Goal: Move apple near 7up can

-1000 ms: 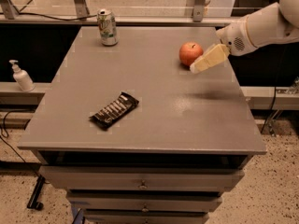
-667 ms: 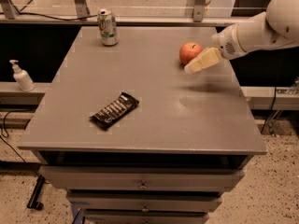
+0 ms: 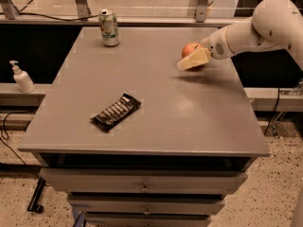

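The red-orange apple [image 3: 190, 48] sits on the grey table [image 3: 156, 112] near its far right edge. My gripper [image 3: 187, 59], cream-coloured on a white arm reaching in from the right, is right at the apple and covers its lower front. The 7up can [image 3: 109, 28], silver-white with green markings, stands upright at the table's far left, well apart from the apple.
A black snack bar wrapper [image 3: 116, 112] lies left of the table's centre. A white pump bottle [image 3: 22, 77] stands on a lower ledge to the left. A railing runs behind the table, and drawers sit under its front edge.
My gripper has moved left and slightly forward, closing in on the apple until it overlaps its lower front. The apple, can and wrapper have stayed in place.
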Controlling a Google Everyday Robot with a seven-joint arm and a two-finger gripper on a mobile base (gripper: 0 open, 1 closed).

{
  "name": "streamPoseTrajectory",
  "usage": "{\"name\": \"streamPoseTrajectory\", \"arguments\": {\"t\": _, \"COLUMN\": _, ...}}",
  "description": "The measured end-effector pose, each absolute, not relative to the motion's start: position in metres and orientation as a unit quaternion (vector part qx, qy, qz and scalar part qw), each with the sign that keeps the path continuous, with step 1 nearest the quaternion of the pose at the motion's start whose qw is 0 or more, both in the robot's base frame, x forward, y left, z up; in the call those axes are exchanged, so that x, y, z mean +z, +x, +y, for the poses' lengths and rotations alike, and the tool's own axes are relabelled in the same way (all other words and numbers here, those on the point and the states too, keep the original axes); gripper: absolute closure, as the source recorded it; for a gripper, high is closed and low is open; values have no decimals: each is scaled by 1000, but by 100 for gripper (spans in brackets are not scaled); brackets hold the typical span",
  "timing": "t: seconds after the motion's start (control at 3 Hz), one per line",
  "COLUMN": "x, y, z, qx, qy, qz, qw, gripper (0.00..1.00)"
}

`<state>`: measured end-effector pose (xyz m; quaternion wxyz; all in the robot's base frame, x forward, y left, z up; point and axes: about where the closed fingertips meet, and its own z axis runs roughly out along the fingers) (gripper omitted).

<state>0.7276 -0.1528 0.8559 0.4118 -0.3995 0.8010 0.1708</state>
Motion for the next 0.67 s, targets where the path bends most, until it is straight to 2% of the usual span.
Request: {"name": "streamPoseTrajectory", "arguments": {"t": 0.67, "x": 854, "y": 734, "z": -156, "qx": 178, "qy": -388, "qz": 801, "qw": 419, "gripper": 64}}
